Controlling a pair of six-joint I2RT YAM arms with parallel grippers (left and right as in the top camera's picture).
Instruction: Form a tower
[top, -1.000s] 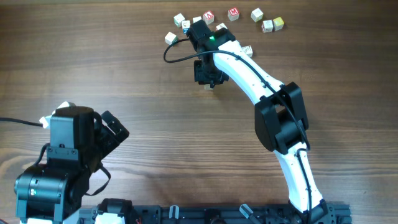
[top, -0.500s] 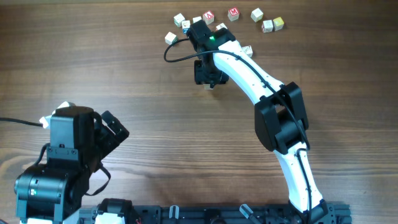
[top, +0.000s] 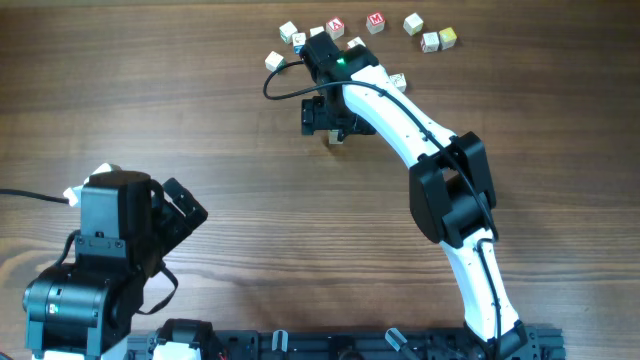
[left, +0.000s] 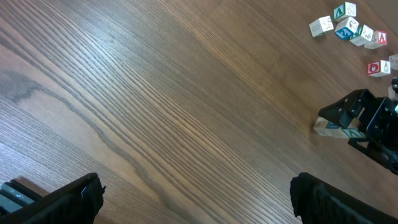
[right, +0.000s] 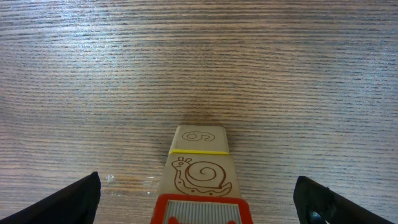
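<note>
The right end effector (top: 323, 116) has its fingers (right: 74, 200) spread wide, one at each lower corner of the wrist view, with bare gaps between them and the tower (right: 199, 167). The tower stands upright between the fingers and neither is seen touching it. From above it shows a red-rimmed top face, a snail drawing on the side below it, a yellow line, then a pale cube at the base. In the overhead view it sits just under the wrist, toward the far half of the desk (top: 200, 130).

A black cable (top: 283, 95) loops out on the wrist's left. Beyond the wrist, near the far edge of the frame, the loose letter cubes (top: 376, 20) lie scattered in a band, well apart from the tower. Plain wood stretches ahead of the tower and widely to its left.

The left end effector (left: 199, 199) is also spread apart with nothing between its fingers, parked at the near left corner, a broad stretch of bare wood between it and the tower.
</note>
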